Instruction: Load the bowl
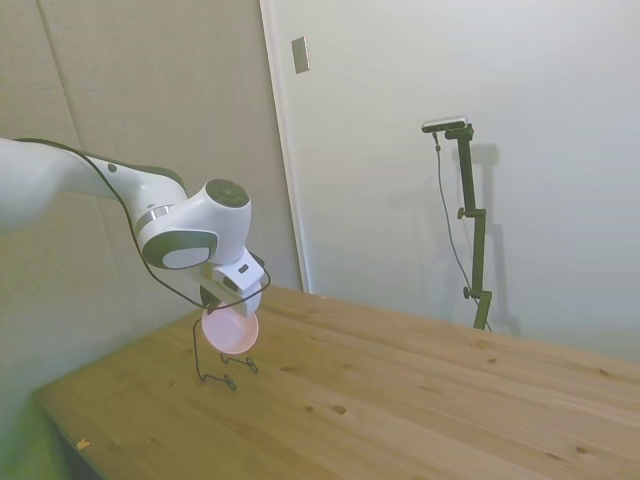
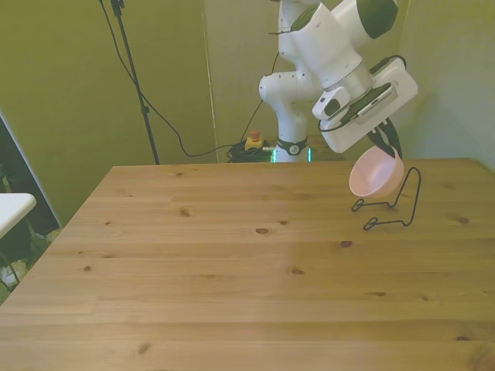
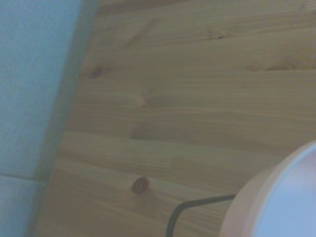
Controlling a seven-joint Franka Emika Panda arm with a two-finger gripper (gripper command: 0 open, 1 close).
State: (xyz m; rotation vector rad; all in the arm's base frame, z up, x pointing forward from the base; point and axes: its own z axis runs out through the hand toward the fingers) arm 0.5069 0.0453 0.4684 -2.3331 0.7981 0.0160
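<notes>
My arm comes in high and bends down hard at the wrist, so my claw points down and a bit sideways near the counter's corner, at the front view's right. In the side view the white forearm stretches across from the picture's left and the wrist housing tips down toward the wood. The claw is clamped on the rim of the bowl, with the dark fingers pinching the top edge. The bowl hangs right below the claw, tilted so its open side faces left and toward the camera in the front view, while in the side view the bowl shows as a flat pink disc turned toward the camera. It's up off the counter, sitting right at the wire rack, whose upright loop stands just beside it and whose feet rest on the wood underneath. I can't tell from these shots if the bowl is actually touching the wire or just hovering against it. The wrist view is blurry, but it catches a curved chunk of the bowl with a bit of the black wire poking out beside it over the wood grain. Count-wise: one bowl, one rack, one arm.
</notes>
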